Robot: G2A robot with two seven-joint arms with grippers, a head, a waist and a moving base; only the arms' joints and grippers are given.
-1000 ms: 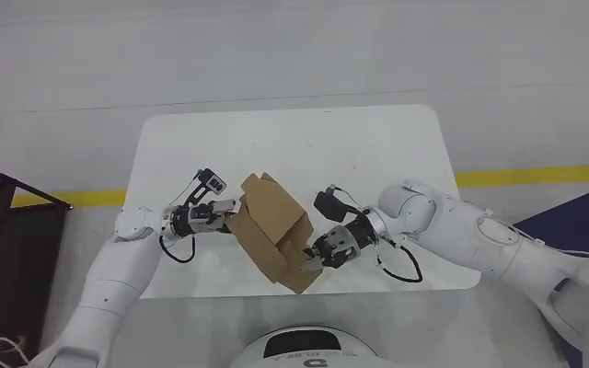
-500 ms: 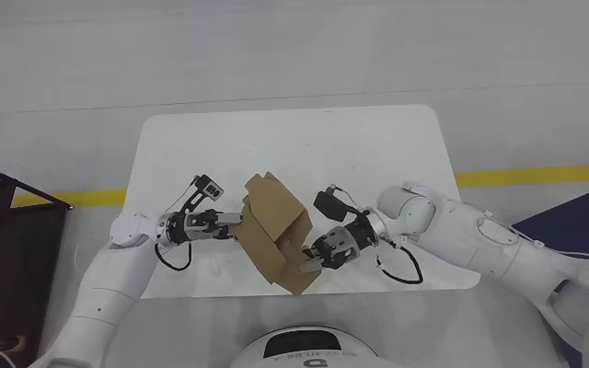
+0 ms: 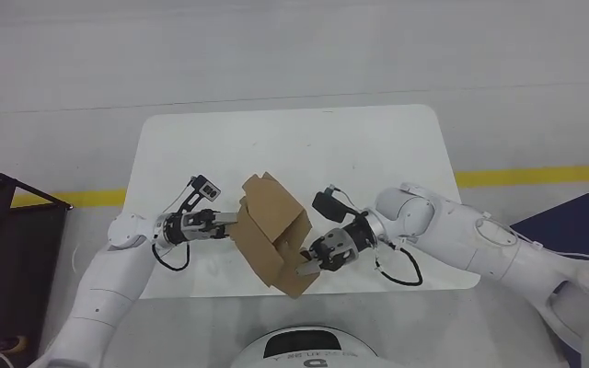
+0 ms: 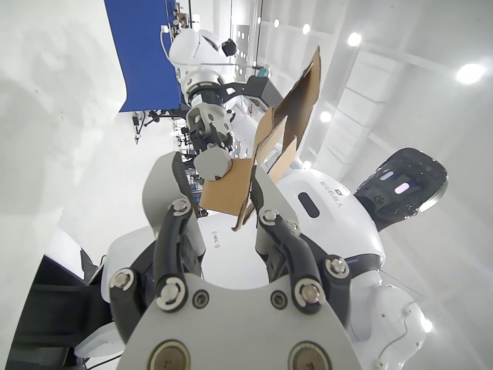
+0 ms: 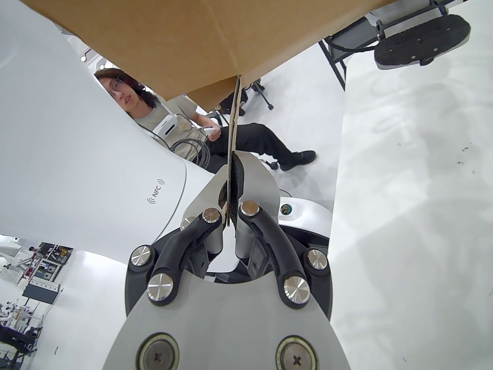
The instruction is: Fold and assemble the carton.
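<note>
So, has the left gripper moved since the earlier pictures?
Yes, slightly. In the top view the left gripper has drawn back toward the left side and near edge of the table, with its fingertips at the side of the carton.

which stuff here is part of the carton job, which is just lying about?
Job: carton, pinched by right hand; left hand, open at its edge; table.
Lying about: black rack, yellow floor line, blue partition.
</note>
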